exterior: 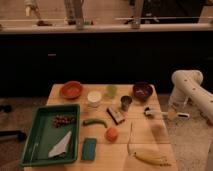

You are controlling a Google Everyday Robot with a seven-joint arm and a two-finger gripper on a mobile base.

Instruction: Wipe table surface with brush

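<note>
The table surface (150, 127) is light tan wood with plank seams. The brush (159, 114) lies level just over the table's right edge, its dark tip (148, 112) pointing left toward the metal cup and its white handle running right. My gripper (173, 114) sits at the handle's right end, past the table edge, below the white arm (186, 82). Whether it grips the handle does not show.
A green tray (37, 142) holds white paper and dark nuts. On the table stand an orange bowl (71, 89), white cup (94, 97), green cup (111, 90), dark bowl (143, 91), metal cup (126, 103), dark block (116, 115), cucumber (95, 121), orange (111, 134), teal sponge (89, 148), pale stick (130, 137) and banana (150, 156).
</note>
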